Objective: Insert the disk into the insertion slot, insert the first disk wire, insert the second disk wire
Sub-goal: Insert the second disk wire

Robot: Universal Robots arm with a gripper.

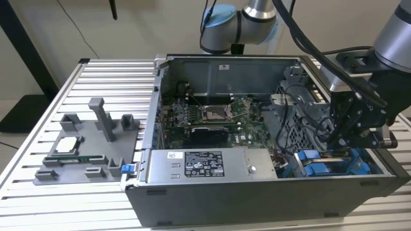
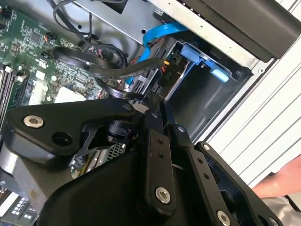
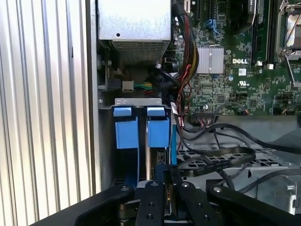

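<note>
Ribbed aluminium table [image 1: 38, 192] is supporting an open computer case [image 1: 257, 202]. At the case's corner on the exterior view's right, the gripper [image 1: 343, 144] is reaching down into the insertion slot [image 3: 106, 141], a grey sheet-metal cage. The disk [image 3: 157, 132] is sitting upright in the slot, showing its bright blue carrier front, beside another blue-fronted carrier [image 3: 126, 132]. The fingers are closed.
</note>
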